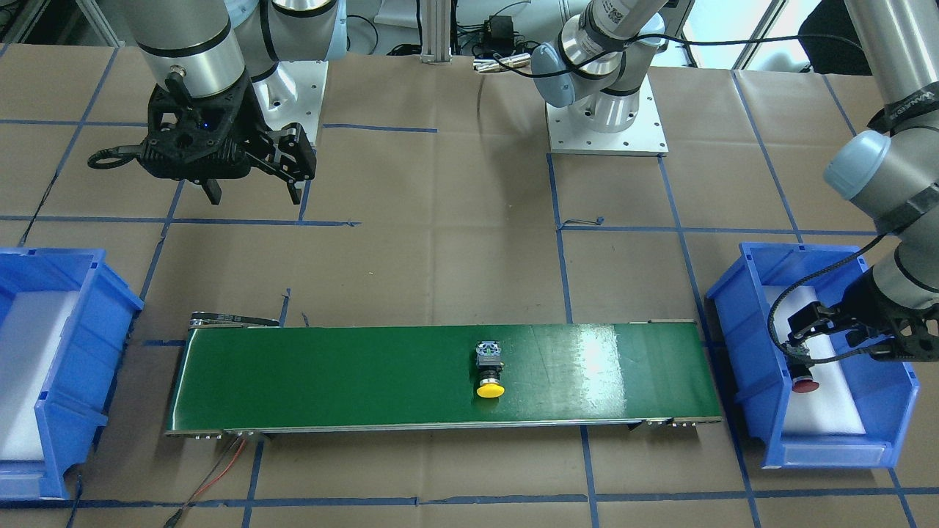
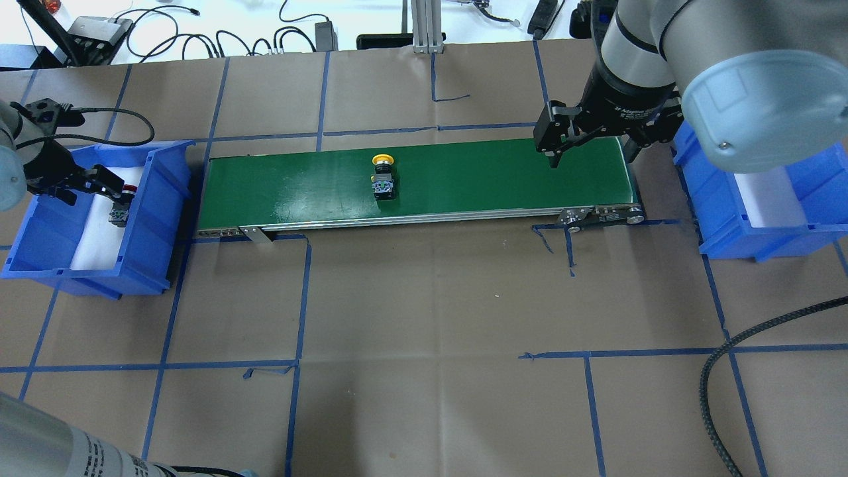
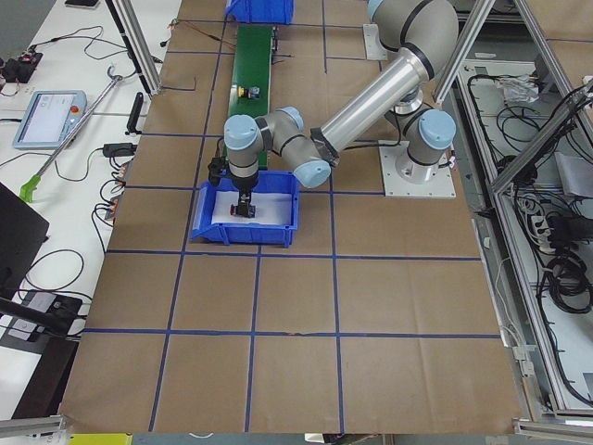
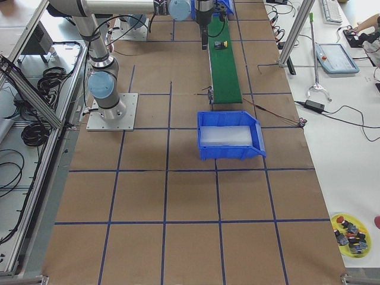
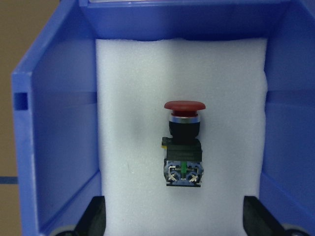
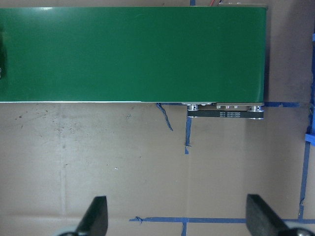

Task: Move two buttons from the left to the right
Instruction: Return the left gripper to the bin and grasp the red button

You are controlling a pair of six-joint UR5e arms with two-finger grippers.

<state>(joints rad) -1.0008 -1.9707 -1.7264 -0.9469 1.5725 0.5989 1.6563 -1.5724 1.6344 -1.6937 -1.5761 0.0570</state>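
Left hand point(image 5: 174, 219), right hand point(image 6: 177, 216) wide — domed red button point(image 5: 183, 142) on grainy white foam point(image 5: 128, 98).

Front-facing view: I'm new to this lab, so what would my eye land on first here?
The long green belt across the middle, with a yellow-capped button lying alone on it. Then the blue bin at the view's right, where the left pincer hangs open over a red-capped button.

You have the belt point(image 2: 477, 182) across the surface point(image 2: 424, 311), with the left bin point(image 2: 158, 205) and the right bin point(image 2: 762, 242) off its ends. One button point(image 2: 383, 182) lies mid-belt; the other button point(image 5: 183, 152) lies in the left bin, beneath the left hand point(image 5: 175, 219).
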